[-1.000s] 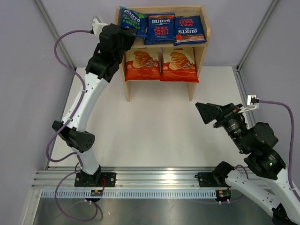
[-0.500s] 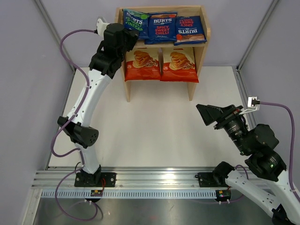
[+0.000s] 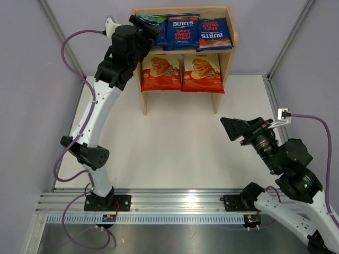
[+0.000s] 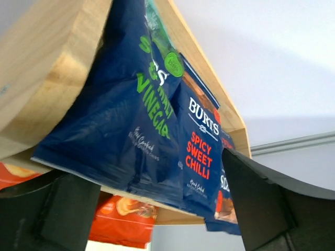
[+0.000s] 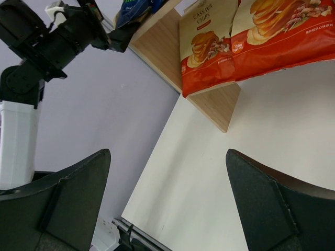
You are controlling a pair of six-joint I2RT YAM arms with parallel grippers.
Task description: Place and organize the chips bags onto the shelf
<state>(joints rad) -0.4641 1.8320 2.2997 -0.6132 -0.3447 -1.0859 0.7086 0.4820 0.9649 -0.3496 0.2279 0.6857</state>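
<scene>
**Worktop** [image 3: 175, 143]. White and flat. It lies below and behind my left fingers [image 3: 139, 22] and directly under my right fingers [image 3: 233, 129].

**Shelf** [image 3: 217, 100]. Light wood, two tiers, side panels, raised rim. It stands immediately ahead of my left fingers and well ahead of my right ones. All five bags sit on it, so I judge only tidying remains.

**Cassava chips bags** [image 3: 160, 73]. A pair, cream over red-orange. They stand side by side on the lower tier, below my left fingers, faces forward.

**Spicy Sweet Chilli bags** [image 3: 181, 32]. A pair, dark blue with red lettering. They lie on the upper tier, ahead and to the right of my left fingers.

**Sea Salt & Malt Vinegar bag** [image 4: 120, 115]. This is the item just released.
- Look: dark blue with green lettering and a green top.
- Place: at the left end of the upper tier, against the side panel.
- Relation to my left fingers: straight ahead. Its long axis runs away from me toward the back rim. Its bottom seam is nearest me and overhangs the front edge.
- Neighbour: its right edge appears to lap over the adjacent chilli bag.

**Left fingers.** Spread wide, with the seam in the gap between them. Neither finger is visibly pressing it. This arm is by far the nearer, and I judge that a short forward push would seat the bag.

**Right fingers.** Apart, holding nothing, hovering over the worktop.
</scene>
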